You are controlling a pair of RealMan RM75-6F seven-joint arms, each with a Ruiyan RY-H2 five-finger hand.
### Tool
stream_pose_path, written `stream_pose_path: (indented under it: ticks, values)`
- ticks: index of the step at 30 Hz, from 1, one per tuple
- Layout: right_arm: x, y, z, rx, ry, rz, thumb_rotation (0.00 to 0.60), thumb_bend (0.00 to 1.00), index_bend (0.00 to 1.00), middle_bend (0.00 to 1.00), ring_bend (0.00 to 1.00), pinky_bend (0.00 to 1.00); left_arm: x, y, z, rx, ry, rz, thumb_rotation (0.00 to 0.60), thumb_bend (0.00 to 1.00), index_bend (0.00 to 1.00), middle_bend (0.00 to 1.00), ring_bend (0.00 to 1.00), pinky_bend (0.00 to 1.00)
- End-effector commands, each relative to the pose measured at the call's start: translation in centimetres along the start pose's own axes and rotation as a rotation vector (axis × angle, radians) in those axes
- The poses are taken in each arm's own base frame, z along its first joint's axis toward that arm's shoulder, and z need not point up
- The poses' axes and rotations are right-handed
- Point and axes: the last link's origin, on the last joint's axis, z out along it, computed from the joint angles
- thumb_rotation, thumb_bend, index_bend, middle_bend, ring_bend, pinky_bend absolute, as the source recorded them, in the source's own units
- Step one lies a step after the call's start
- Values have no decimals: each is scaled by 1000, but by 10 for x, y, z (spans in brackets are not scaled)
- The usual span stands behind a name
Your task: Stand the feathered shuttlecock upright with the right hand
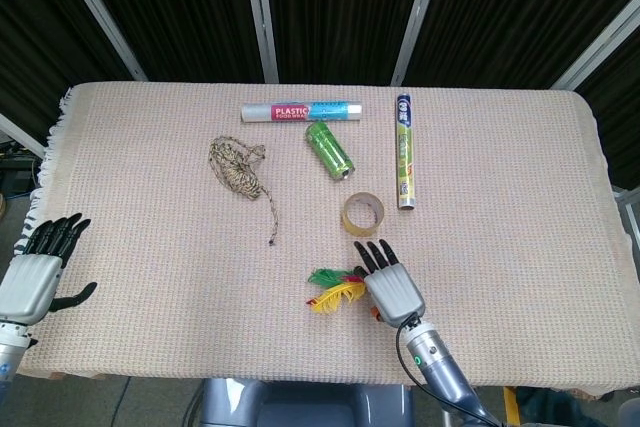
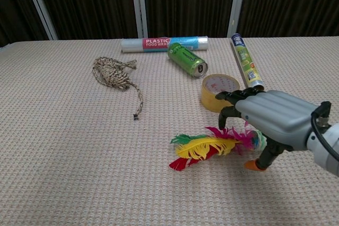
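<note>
Hovering over the shuttlecock [image 2: 212,147], which lies sideways on the desk [image 2: 69,146], the right hand [image 2: 265,117] curls loosely, grasping nothing. Pinching the feathers could bend them or tip it.

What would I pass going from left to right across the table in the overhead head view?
Left hand → bundle of twine → plastic wrap roll → feathered shuttlecock → tape roll → right hand → foil box. I left out the green can, since it overlaps the wrap roll's span.
</note>
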Motion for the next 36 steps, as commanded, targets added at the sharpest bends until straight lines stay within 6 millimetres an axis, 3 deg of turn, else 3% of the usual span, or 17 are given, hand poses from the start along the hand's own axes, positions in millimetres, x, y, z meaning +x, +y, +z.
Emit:
stream_pose_path:
  ticks: [1, 12, 22, 28, 36]
  values:
    - [-2, -14, 4, 20, -14, 2, 600, 128, 304, 0, 0, 0, 1, 0, -2, -8, 1, -5, 600, 240, 0, 0, 0, 0]
    - [-7, -31, 15, 58, -7, 23, 600, 172, 394, 0, 0, 0, 2, -1, -3, -17, -3, -14, 600, 242, 0, 0, 0, 0]
    - [-6, -29, 21, 61, 41, 11, 600, 239, 668, 51, 0, 0, 3, -2, -4, -14, 1, -16, 600, 244, 0, 0, 0, 0]
    - [6, -15, 15, 45, 89, -14, 600, 248, 698, 87, 0, 0, 1, -1, -3, -19, -9, -10, 600, 243, 0, 0, 0, 0]
    - [53, 36, -12, -55, 189, -69, 600, 248, 676, 88, 0, 0, -7, 3, -2, -22, -37, 11, 600, 242, 0, 0, 0, 0]
